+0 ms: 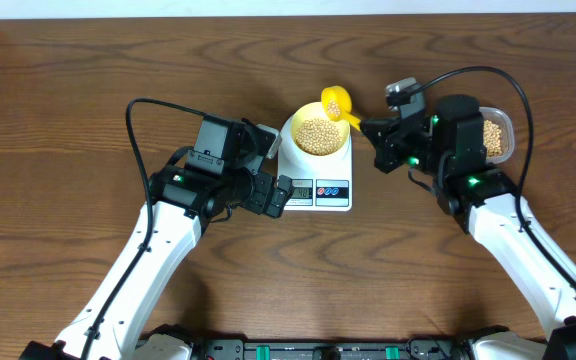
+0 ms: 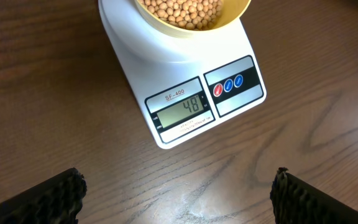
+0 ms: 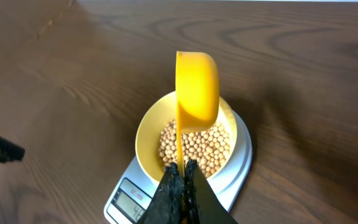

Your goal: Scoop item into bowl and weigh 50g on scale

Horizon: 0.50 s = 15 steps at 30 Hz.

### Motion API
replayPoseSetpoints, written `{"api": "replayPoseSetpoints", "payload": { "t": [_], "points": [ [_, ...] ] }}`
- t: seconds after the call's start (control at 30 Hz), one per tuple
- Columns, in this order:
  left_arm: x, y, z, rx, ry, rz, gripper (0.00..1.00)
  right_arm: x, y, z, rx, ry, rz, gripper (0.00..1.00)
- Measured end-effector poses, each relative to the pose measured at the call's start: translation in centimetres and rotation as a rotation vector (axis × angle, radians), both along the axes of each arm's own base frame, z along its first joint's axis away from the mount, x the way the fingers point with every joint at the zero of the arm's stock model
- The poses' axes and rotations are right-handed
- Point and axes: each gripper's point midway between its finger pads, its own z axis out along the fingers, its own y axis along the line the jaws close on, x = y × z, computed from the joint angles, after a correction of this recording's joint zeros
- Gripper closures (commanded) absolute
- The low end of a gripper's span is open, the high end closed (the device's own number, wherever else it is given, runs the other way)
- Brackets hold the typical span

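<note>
The white scale (image 1: 321,190) stands mid-table with the pale-yellow bowl (image 1: 317,133) on its platform, holding many beige beans (image 1: 319,134). In the left wrist view the scale (image 2: 191,93) reads 48 and the bowl (image 2: 194,15) is at the top edge. My right gripper (image 1: 370,128) is shut on the handle of the bright yellow scoop (image 1: 338,103). In the right wrist view (image 3: 182,173) the scoop (image 3: 197,87) is tilted on its side over the bowl (image 3: 151,127) and beans (image 3: 197,146). My left gripper (image 2: 179,196) is open and empty, just left of the scale.
A clear plastic tub (image 1: 497,135) with more beans sits at the right, partly hidden behind my right arm. The table's far edge runs along the top of the overhead view.
</note>
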Motion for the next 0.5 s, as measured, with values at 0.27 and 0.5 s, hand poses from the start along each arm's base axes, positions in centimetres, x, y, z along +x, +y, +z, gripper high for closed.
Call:
{"api": "replayPoseSetpoints", "payload": {
  "t": [0.27,0.5],
  "points": [
    [0.0,0.0,0.0,0.0,0.0,0.0,0.03,-0.5,0.8,-0.2,-0.039,-0.025,0.042,0.99],
    [0.0,0.0,0.0,0.0,0.0,0.0,0.03,-0.7,1.3,-0.2,-0.048,-0.035,0.053,0.99]
  ]
}}
